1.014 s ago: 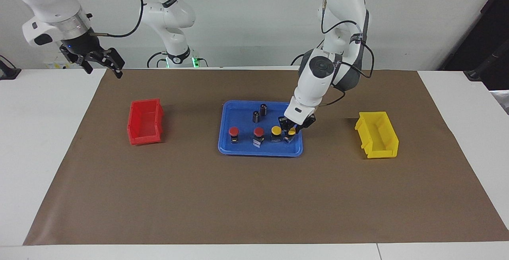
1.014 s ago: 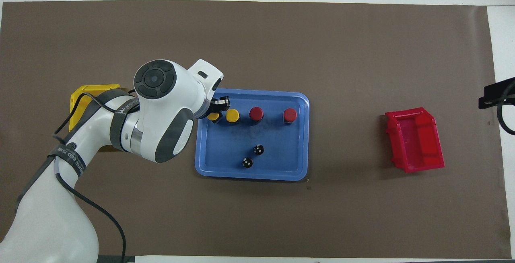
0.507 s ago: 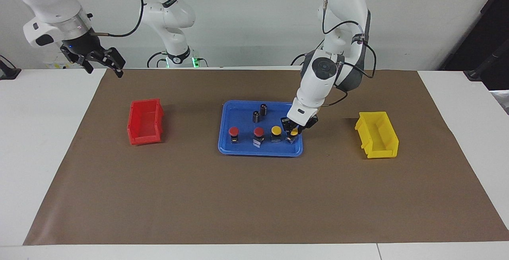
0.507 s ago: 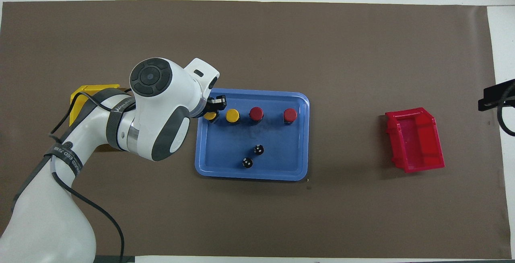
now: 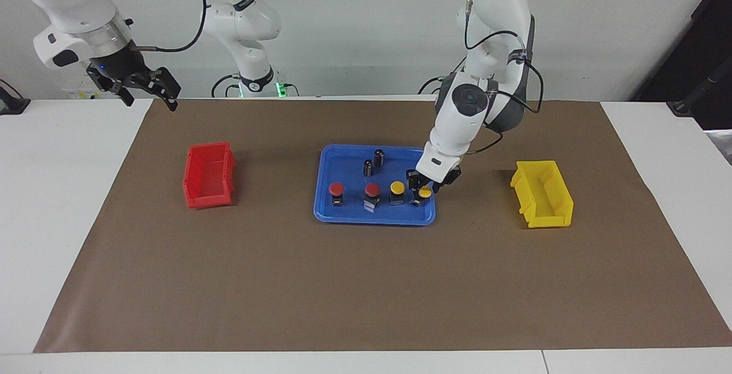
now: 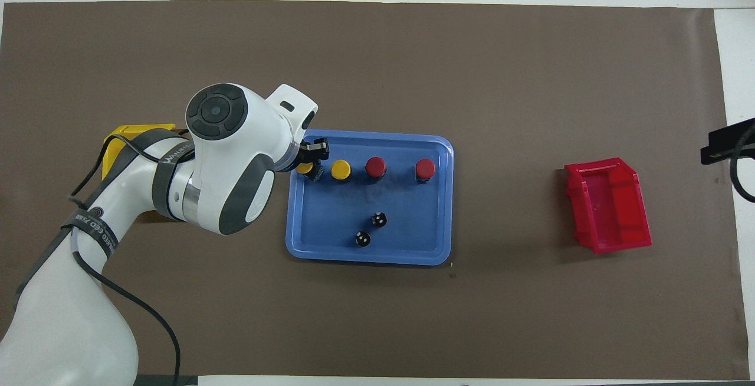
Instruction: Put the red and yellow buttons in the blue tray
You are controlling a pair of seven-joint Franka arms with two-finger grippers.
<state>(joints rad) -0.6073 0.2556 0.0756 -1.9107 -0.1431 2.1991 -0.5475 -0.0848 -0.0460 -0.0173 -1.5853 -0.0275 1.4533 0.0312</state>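
Note:
The blue tray [image 5: 343,217] lies mid-table and also shows in the overhead view [image 6: 330,255]. Two red buttons [image 5: 336,190] [image 5: 372,191] and two yellow buttons [image 5: 397,189] [image 5: 424,193] stand in a row in it. My left gripper [image 5: 425,183] is open just above the yellow button at the tray's end toward the left arm [image 6: 304,168], its fingers still touching the tipped button. In the overhead view the left gripper [image 6: 315,160] partly covers that button. My right gripper [image 5: 146,89] is open and waits raised past the red bin.
Two dark capless cylinders [image 5: 378,157] [image 5: 368,167] stand in the tray nearer to the robots than the buttons. A red bin [image 5: 209,174] sits toward the right arm's end, a yellow bin [image 5: 542,193] toward the left arm's end. Brown paper covers the table.
My left gripper has opened wider at the end yellow button and moved slightly toward the left arm's end. The button stays in the tray. The right arm has not moved.

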